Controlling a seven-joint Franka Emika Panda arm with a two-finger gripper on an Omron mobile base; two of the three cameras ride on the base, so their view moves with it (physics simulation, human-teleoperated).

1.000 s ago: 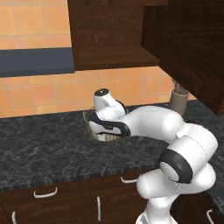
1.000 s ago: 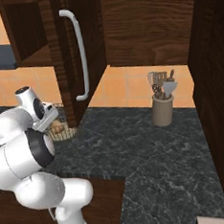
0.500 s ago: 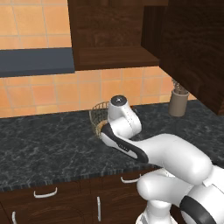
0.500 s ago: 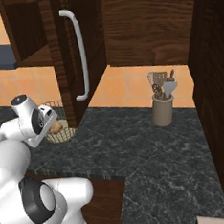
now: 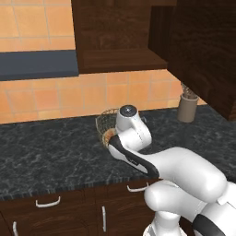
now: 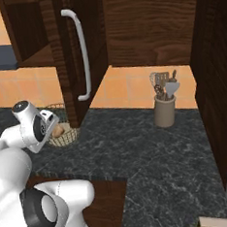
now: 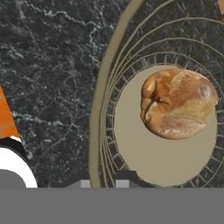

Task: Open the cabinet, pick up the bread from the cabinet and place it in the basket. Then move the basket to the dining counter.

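Your gripper (image 7: 103, 183) is pinched tight on the basket (image 7: 99, 109) rim at the bottom of the hand view, so you can carry the whole thing. The bread (image 7: 177, 103) sits inside, in the upper right of that view. The basket is on the black counter (image 5: 46, 152), left of center in the left base view; the cabinet (image 6: 76, 50) door above hangs open.

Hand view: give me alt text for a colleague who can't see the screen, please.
Looking down into the round wire basket, the golden-brown bread lies on its beige bottom, toward one side. The basket sits on the black speckled counter. The claw is shut at the basket's rim, its fingertips at the bottom edge of the picture.
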